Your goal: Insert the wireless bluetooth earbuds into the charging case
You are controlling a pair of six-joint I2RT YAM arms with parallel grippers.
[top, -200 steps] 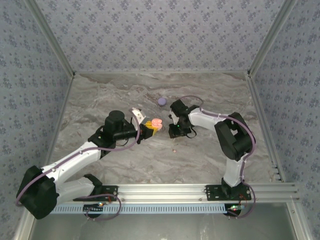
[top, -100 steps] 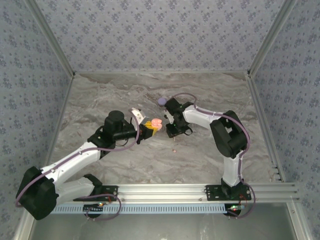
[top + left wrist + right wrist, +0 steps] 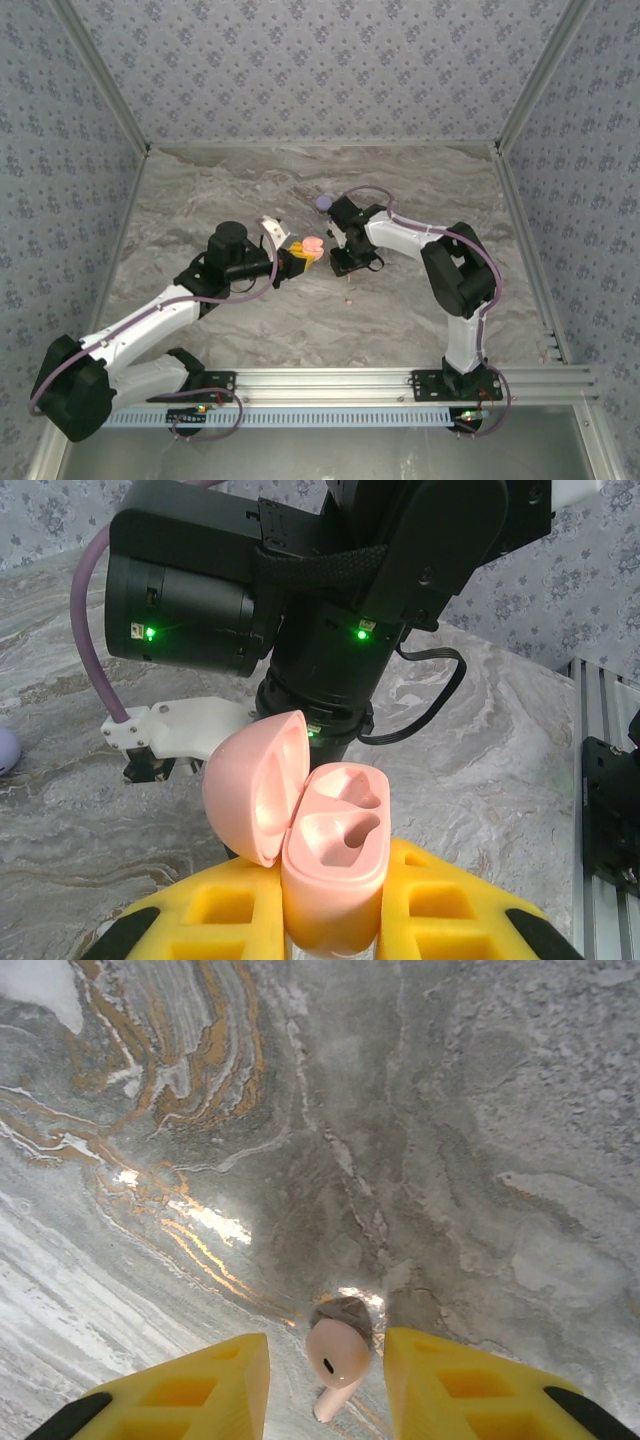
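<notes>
Left fingers (image 3: pixel 220 920) are clamped on the pink charging case (image 3: pixel 335 870), lid (image 3: pixel 255 785) hinged open, both wells empty. The pink earbud (image 3: pixel 337 1355) looks to be lying on the table (image 3: pixel 500 1110) between the right fingers (image 3: pixel 190 1390), which stand apart with a gap on each side and grip nothing. Risks: closing on the rounded head could squirt it out sideways, since it's small and slick. A skewed pinch leaves the stem misaligned with the well, so it jams or lands in the wrong one. The arms are close, and a bump on the lid could snap it shut or twist the case.
</notes>
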